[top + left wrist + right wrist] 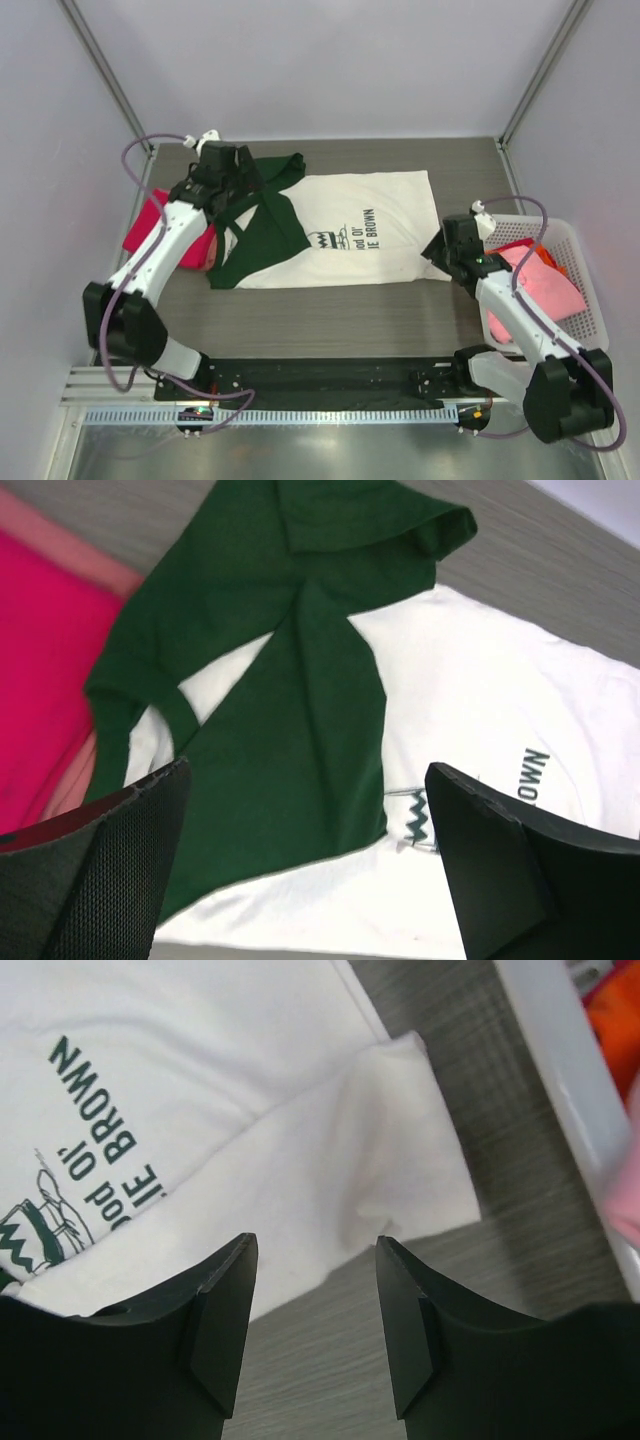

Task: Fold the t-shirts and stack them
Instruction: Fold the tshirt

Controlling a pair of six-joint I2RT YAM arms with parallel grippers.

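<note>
Cream-white t-shirt (360,225) is laid flat on the table (330,300), one green sleeve (262,235) folded inward.
Left gripper (308,775) is held wide apart over the sleeves; right gripper (316,1250), parted and empty, over the hem corner (400,1140).

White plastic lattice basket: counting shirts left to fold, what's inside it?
Pink cloth and a red-orange scrap show inside the white lattice basket; anything beneath them, or behind the right arm, is hidden.
</note>
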